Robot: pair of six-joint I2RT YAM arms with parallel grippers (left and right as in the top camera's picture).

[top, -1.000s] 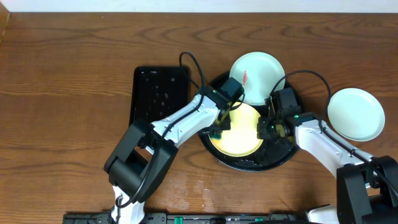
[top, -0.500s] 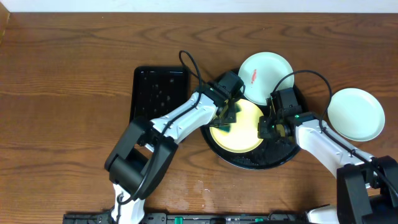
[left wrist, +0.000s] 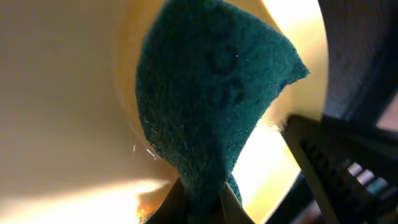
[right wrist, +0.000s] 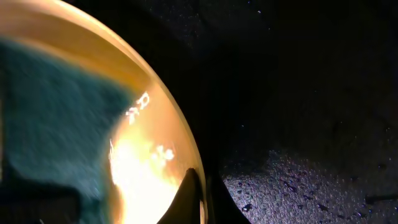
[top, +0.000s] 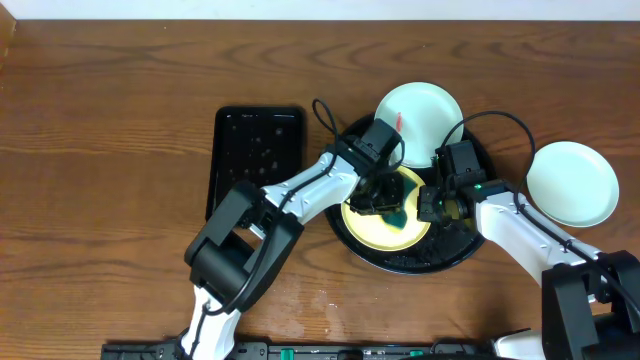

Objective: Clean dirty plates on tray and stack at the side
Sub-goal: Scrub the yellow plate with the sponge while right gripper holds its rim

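Sponge (top: 398,214) moved rightward, yellow plate (top: 366,228) glossy

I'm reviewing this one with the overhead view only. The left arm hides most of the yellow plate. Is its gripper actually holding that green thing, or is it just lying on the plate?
Observer: It is holding it. In the left wrist view the green scouring pad is pinched at its lower end in the left gripper, and it fans out over the yellow plate.
Operator: And the right gripper, is it on the plate or beside it?
Observer: On it. The right wrist view shows the right gripper with its fingertips at the plate's rim, apparently pinching it, and the black tray lies beyond the rim.
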